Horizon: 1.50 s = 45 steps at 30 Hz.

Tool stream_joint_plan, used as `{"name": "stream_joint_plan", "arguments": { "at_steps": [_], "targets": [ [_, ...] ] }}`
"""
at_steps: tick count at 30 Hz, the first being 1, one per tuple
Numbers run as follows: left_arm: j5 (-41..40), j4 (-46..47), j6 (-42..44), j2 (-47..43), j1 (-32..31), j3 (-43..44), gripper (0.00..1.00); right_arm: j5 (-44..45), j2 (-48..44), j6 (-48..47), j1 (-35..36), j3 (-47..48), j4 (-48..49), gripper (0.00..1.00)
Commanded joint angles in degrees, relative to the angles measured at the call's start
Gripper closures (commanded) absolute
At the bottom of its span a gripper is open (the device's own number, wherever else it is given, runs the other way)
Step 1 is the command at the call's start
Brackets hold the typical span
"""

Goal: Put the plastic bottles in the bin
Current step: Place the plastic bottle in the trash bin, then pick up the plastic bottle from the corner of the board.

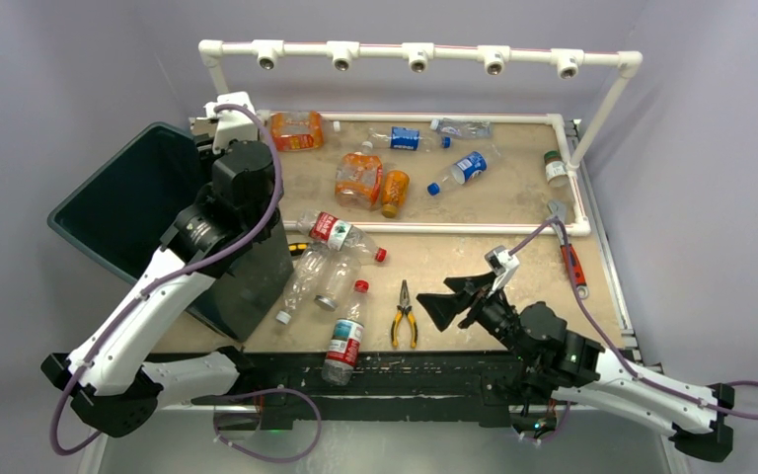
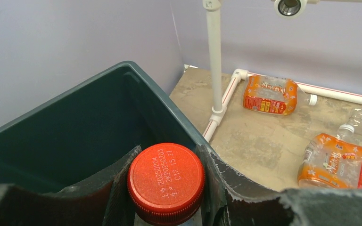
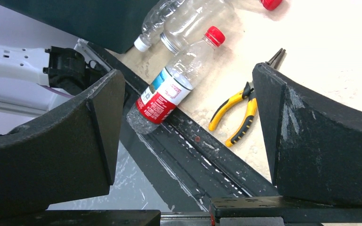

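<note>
Red-capped bottle [image 2: 166,183], nearest item: clamped at the neck between the pads of the left end effector [image 2: 166,175], cap up, at the worktop-side rim of the bin [image 2: 89,108]. Risk, as we judge it: let go over the rim and not the cavity, it glances off and lands outside. The left arm reaches forward, wrist above that rim. Right end effector [image 3: 188,94]: low, jaws wide apart, empty, facing a red-labelled bottle [image 3: 162,96] overhanging the near edge of the worktop [image 3: 320,52]; we think a nudge could tip it off. Other bottles [image 1: 359,180] lie on the worktop.
</note>
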Motion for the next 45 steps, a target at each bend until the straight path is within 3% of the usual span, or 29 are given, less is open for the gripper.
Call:
{"name": "stream_joint_plan", "arguments": {
  "at_steps": [1, 6, 14, 18, 20, 22, 24, 25, 29, 35, 40, 45],
  "targets": [
    [1.54, 0.11, -0.08, 1.74, 1.66, 0.42, 1.0, 1.65, -0.7, -0.03, 0.19, -1.32, 2.86, 0.01],
    [7.94, -1.55, -3.36, 0.25, 7.63, -1.58, 1.0, 1.29, 0.8, 0.12, 0.19, -2.21, 4.46, 0.01],
    [19.65, 0.7, -5.71, -4.17, 21.87, -12.31, 1.0, 0.41, 9.06, -0.84, 0.19, -2.14, 9.35, 0.01],
    [20.9, 1.44, -7.64, -3.72, 22.77, -14.17, 0.74, 1.2, 11.5, -0.85, 0.19, -1.4, 9.05, 0.01],
    [21.01, 1.37, -8.36, -3.4, 22.85, -13.72, 0.5, 1.75, 11.22, -0.69, 0.19, -1.53, 8.63, 0.01],
    [20.08, 1.39, -8.26, -3.36, 22.81, -12.76, 0.36, 1.94, 10.4, -0.52, 0.19, -2.25, 8.52, 0.01],
    [18.83, 1.55, -7.08, -3.77, 22.81, -10.94, 0.12, 2.0, 9.48, -0.13, 0.19, -2.84, 8.64, 0.01],
    [18.67, 1.56, -6.53, -4.13, 22.81, -9.66, 0.08, 1.99, 9.1, 0.12, 0.19, -3.07, 8.72, 0.01],
    [25.24, -0.23, -6.83, -6.79, 22.63, -2.17, 0.03, -1.3, 8.48, 2.16, 0.19, -2.49, 10.08, 0.01],
    [54.78, -6.67, -12.54, -7.31, 22.63, 7.79, 0.01, -5.97, 15.45, 3.34, 0.19, 1.07, 9.0, 0.01],
    [70.63, -3.48, -18.26, -12.16, 22.63, -0.84, 0.01, -5.94, 27.24, 6.16, 0.19, 3.17, 6.88, 0.01],
    [72.79, -2.1, -19.1, -15.6, 22.63, -7.47, 0.01, -11.76, 38.92, 8.37, 0.19, 4.34, 14.01, 0.01]
  ]
}}
